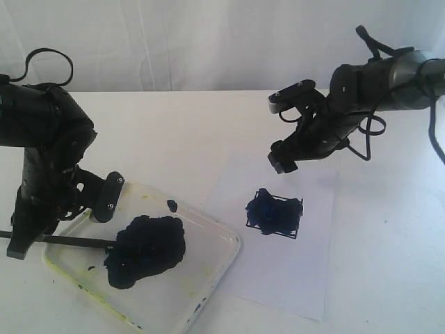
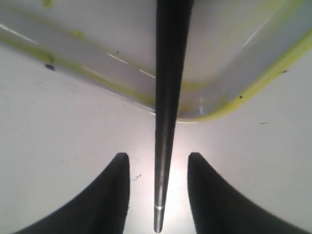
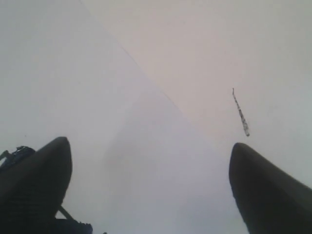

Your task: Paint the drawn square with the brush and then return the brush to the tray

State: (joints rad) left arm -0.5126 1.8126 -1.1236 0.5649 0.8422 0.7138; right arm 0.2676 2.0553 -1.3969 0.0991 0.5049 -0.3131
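My left gripper (image 1: 62,221) sits low at the tray's (image 1: 224,259) left end, its jaws apart. In the left wrist view the brush (image 2: 163,112) runs straight down the gap between my fingers (image 2: 109,195), with bare table showing on either side of it, so I am not gripping it.

The brush (image 1: 76,241) lies with its long axis running roughly left to right. Its handle end sticks out past the tray's yellow-stained rim (image 2: 253,87) over the table. Its tip points right, into the big black paint blob (image 1: 147,249) in the middle of the tray. A small dark dab (image 1: 172,204) sits just beyond the blob.

Right of the tray lies the white paper (image 1: 306,271), and on it the square (image 1: 274,214), thickly daubed dark blue, with thin black outline showing at its corners.

My right gripper (image 1: 278,133) hangs above the far edge of the paper, spread wide and empty. Its wrist view shows paper, table and a small dark streak (image 3: 241,115) between my fingers (image 3: 268,195), and part of the painted square at the lower left.
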